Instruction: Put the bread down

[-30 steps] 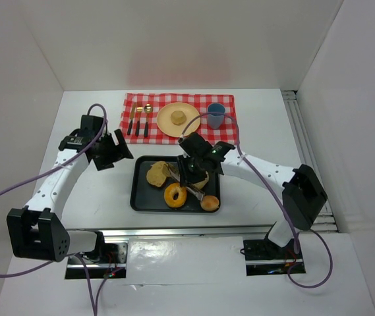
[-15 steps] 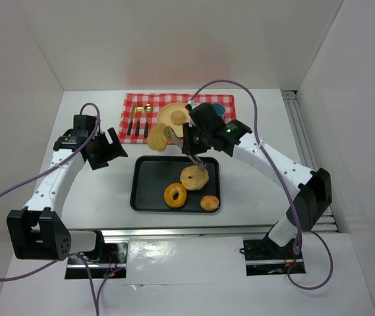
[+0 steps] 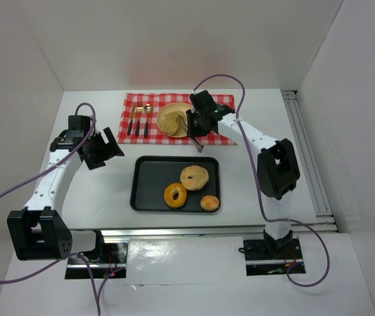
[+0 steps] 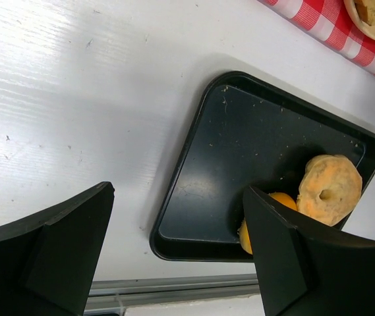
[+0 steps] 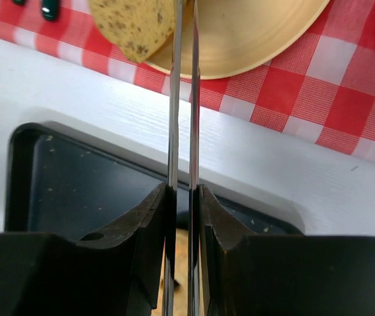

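Note:
My right gripper (image 3: 197, 123) is shut on metal tongs (image 5: 183, 99). The tongs pinch a speckled bread slice (image 5: 134, 23) at their tips, over the near-left rim of the yellow plate (image 5: 259, 39). In the top view the slice (image 3: 169, 121) is over the plate (image 3: 174, 107) on the red checked cloth (image 3: 134, 104). I cannot tell whether the slice rests on the plate. My left gripper (image 3: 105, 150) is open and empty over the white table, left of the black tray (image 3: 145, 187). It also shows open in its wrist view (image 4: 177, 250).
The tray holds a bagel (image 3: 194, 177), a glazed doughnut (image 3: 175, 195) and a small bun (image 3: 209, 203). The bagel (image 4: 329, 184) and tray (image 4: 240, 138) show in the left wrist view. Cutlery (image 3: 138, 122) lies on the cloth left of the plate.
My right arm lifted the bread slice in the tongs out of the tray and carried it back to the plate. My left gripper drew slightly left and back.

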You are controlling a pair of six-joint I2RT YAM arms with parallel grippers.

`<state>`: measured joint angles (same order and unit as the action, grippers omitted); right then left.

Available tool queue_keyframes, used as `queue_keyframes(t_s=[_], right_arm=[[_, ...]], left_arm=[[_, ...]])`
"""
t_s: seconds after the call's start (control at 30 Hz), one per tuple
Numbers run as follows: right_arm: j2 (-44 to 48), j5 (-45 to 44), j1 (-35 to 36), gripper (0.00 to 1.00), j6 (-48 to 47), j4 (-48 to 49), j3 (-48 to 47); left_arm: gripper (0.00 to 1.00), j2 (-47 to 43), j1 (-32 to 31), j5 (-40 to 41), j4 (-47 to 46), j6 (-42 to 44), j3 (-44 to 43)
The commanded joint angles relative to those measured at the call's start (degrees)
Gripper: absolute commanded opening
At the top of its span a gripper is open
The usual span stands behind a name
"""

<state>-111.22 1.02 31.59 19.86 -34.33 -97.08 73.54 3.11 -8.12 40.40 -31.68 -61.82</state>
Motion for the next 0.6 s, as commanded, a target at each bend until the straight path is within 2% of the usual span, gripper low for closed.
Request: queue_keyframes(t_s=[0.0,0.1,0.13,0.57], right_arm=[[-1.3,2.1,-0.3,0.25,-0.7,4.5,-3.2],[0.8,0.2,0.2,0.54,-0.2,5.8,-3.2],[0.8,0.2,0.2,0.57,-0.2,5.0,-3.2],[14.5,-8.9,-2.2,0.57,-0.7,0.4,-0.6]], left_arm=[[0.92,-0.6,0.7,-1.5,-1.0,1.6,0.1],[0.92,-0.6,1.2,-2.1,-1.0,1.6,0.1],[0.92,-0.6,1.2,-2.1,-1.0,1.6,0.1],[0.92,1.1,1.2,-3.3,-1.6,1.6,-0.9]])
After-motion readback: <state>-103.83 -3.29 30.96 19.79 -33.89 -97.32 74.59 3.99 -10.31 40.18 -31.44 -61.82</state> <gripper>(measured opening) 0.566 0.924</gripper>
